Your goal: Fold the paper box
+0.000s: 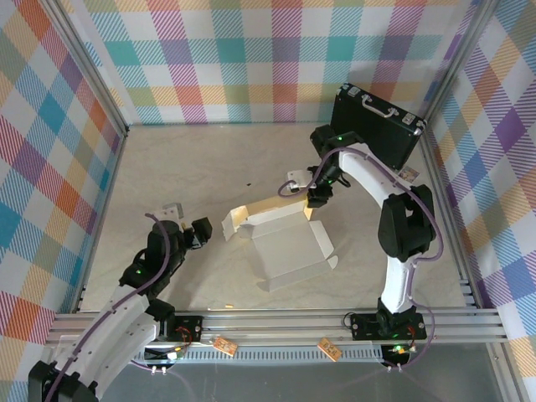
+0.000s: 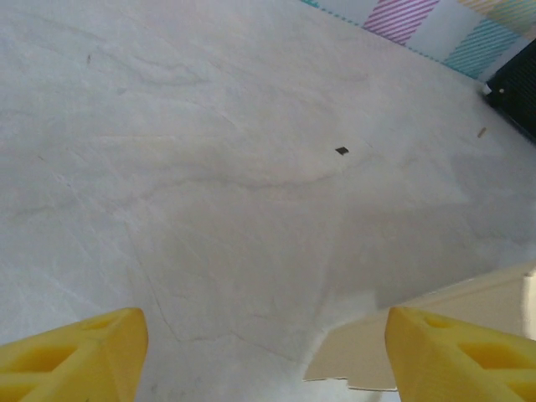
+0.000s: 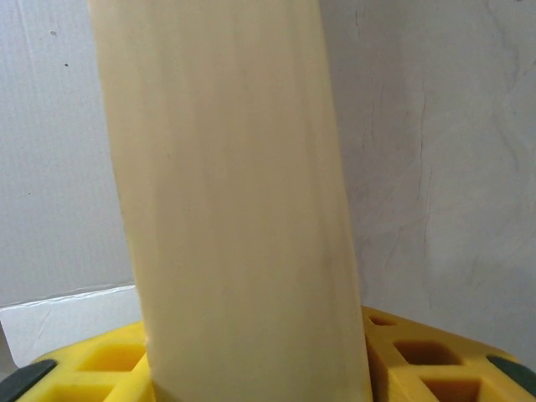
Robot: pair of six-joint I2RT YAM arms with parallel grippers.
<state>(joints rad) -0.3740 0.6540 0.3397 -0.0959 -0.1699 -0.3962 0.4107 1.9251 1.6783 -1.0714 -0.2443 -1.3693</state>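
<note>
While the paper box (image 1: 289, 247) lies opened out on the table (image 1: 184, 159), white face up, we locate it in front of the black briefcase (image 1: 377, 126), toward the arm bases. On the box edge nearest the briefcase, a tan flap (image 1: 268, 208) stands raised.

We find the right gripper (image 1: 316, 197) at this flap, between the briefcase and the box floor. In the right wrist view, the flap (image 3: 234, 209) rises between the yellow fingers (image 3: 419, 360) of the right gripper (image 3: 260, 352). We cannot tell whether they clamp it.

We find the left gripper (image 1: 203, 228) on the side of the box away from the briefcase, just beside a box corner (image 2: 360, 360). Its jaws are spread wide, with bare table between the fingers (image 2: 84, 352).
</note>
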